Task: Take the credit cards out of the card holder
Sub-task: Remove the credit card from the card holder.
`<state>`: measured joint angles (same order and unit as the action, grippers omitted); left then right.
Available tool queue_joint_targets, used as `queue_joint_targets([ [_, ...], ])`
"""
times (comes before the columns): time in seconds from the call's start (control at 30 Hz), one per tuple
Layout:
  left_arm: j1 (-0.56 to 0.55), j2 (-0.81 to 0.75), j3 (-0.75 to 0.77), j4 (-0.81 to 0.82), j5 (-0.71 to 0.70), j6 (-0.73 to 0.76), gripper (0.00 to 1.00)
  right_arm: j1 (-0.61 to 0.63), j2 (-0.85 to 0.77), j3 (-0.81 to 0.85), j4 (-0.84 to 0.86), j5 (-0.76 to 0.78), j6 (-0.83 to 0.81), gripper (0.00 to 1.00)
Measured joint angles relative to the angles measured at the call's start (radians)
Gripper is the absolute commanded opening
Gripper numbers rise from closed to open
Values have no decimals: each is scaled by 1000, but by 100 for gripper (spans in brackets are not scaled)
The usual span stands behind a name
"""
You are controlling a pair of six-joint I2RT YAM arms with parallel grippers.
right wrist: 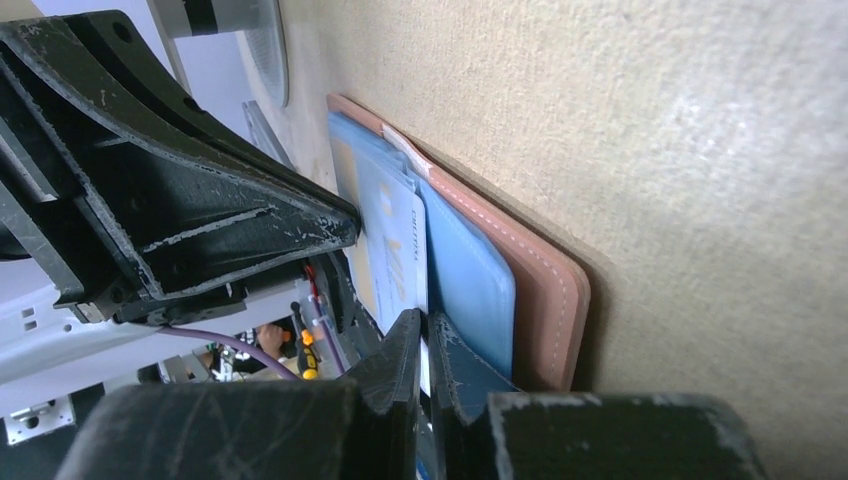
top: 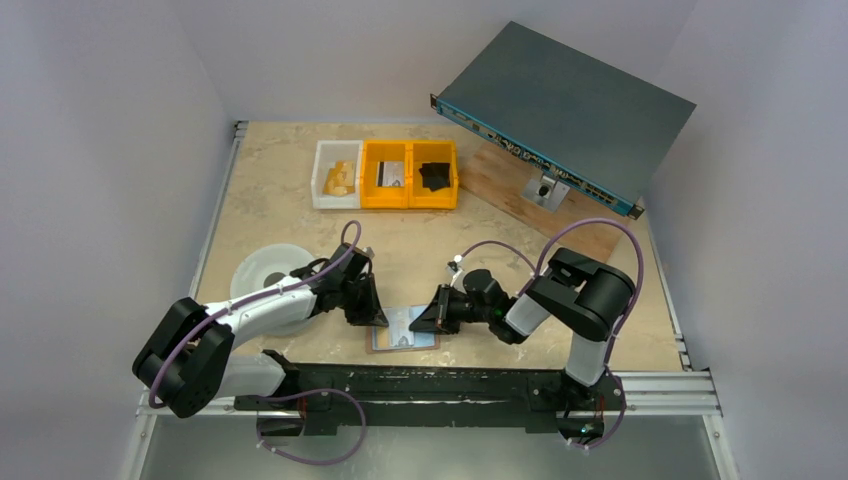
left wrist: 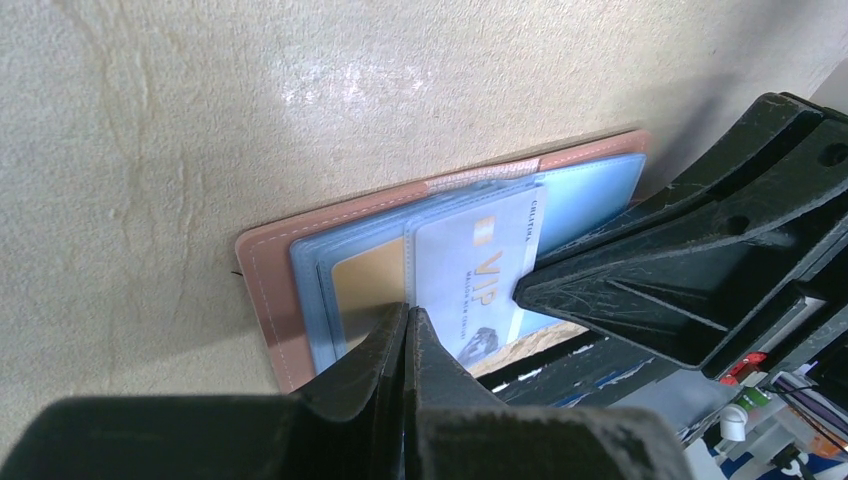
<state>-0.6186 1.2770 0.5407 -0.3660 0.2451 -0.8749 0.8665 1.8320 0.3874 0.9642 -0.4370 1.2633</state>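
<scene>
Left claw [left wrist: 408,312], closed on nothing, pins the card holder [left wrist: 262,270]; right claw [right wrist: 422,318] nips the edge of one credit card [left wrist: 480,270], a thin grip that may slip or drag the holder.

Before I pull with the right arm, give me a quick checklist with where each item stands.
1. The wallet lies open and flat on the table: ok.
2. The left fingers are shut, tips down on the wallet: ok.
3. The right fingers are shut on the VIP card at its edge: ok, it looks pinched.
4. The left fingers are off the VIP card so it can slide: cannot tell; the tips sit right at its edge.
5. The VIP card is free of its sleeve: cannot tell.
6. The gold card is out: not ok, it sits in its sleeve.
</scene>
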Motion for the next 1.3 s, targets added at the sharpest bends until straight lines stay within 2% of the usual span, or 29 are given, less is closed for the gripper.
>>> queue_joint_targets([
  [0.17,0,1,0,0,0,0,0,-11,-20,-19,-16,0,-3,8],
  [0.27,0,1,0,0,0,0,0,-13,-21,-20,-14,-1,-3,15],
  [0.5,0,6,3,-1,1,3,0,-14,-21,-18,-1,-12,-4,21],
  [0.73,0,15,11,-7,6,4,0,-16,-13,-7,-5,-11,-7,14],
  [0.97,0,22,17,-13,7,4,0,-16,7,5,-5,-12,-7,0],
  [1.3,0,24,18,-16,7,3,0,-18,-40,-17,-39,6,-17,0],
])
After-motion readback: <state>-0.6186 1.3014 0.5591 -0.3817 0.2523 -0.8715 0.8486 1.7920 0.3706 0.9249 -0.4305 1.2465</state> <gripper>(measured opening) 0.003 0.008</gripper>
